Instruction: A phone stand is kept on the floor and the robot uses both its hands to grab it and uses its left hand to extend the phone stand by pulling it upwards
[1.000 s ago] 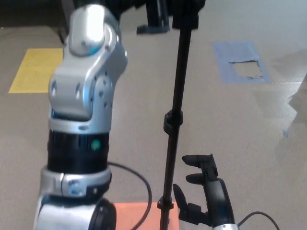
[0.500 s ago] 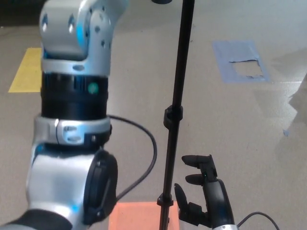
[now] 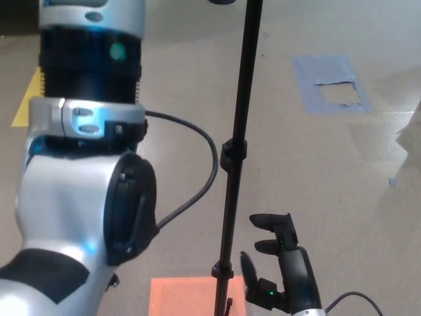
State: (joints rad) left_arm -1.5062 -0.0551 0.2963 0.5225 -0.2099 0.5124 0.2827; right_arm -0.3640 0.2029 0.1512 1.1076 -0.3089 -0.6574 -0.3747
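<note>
The phone stand (image 3: 238, 99) is a thin black pole that runs from the top edge of the head view down to the bottom edge. It has a clamp collar (image 3: 233, 153) halfway up and a second collar (image 3: 222, 270) low down. My right hand (image 3: 277, 266) is just right of the pole's lower part, with its fingers apart and nothing held; the thumb is close to the pole. My left forearm (image 3: 85, 164), silver and black, fills the left side and reaches up past the top edge. The left hand itself is out of the picture.
An orange square (image 3: 181, 297) lies on the floor at the pole's foot. A black cable (image 3: 197, 184) loops from my left arm toward the pole. A yellow patch (image 3: 26, 99) is at far left, and a torn blue patch (image 3: 332, 82) at upper right.
My left arm has risen, and its wrist has gone past the top edge. The stand's head has gone out of view upward and the collars sit slightly higher. The right hand has stayed in place.
</note>
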